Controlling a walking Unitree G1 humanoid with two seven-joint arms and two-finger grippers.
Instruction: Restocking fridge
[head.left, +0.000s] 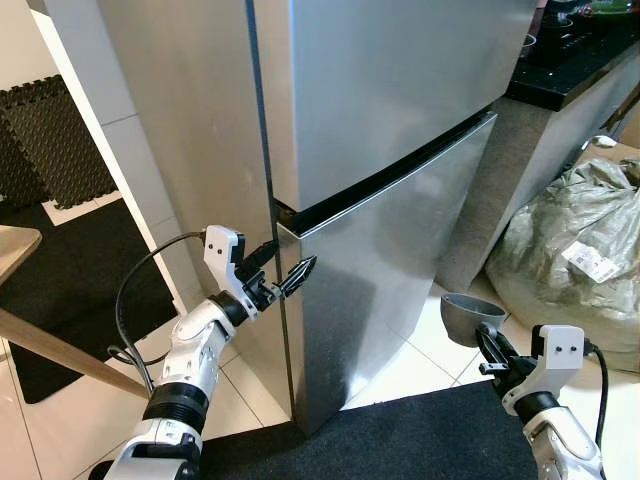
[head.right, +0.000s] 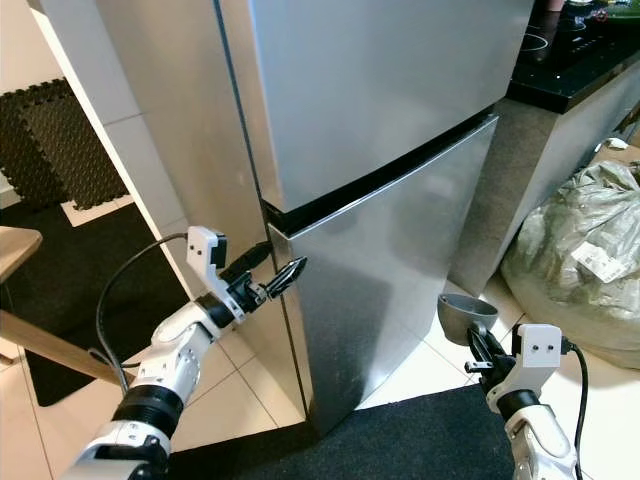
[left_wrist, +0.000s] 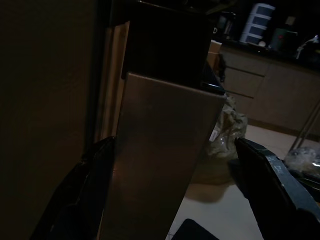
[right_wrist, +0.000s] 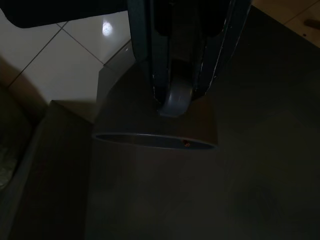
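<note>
Reaching for the closed fridge (head.left: 400, 150), I hold the left hand (head.left: 290, 277) at the corner of the lower door (head.left: 390, 270), just under the dark seam; its fingers are spread, straddling the door edge. The right hand (head.left: 487, 343) pinches a grey cup (head.left: 468, 316), low beside the fridge. Judged step: opening the door. Next, hook the edge and pull outward. The sack (head.left: 580, 250) carries a white label (head.left: 592, 262), probably printed, unreadable.

- Both eye views are bright, evenly lit and sharp, with soft sheen on the fridge (head.left: 400, 130) doors.
- Both wrist views are dim and murky (a small glare spot gleams on the floor tile (right_wrist: 106, 27)).
</note>
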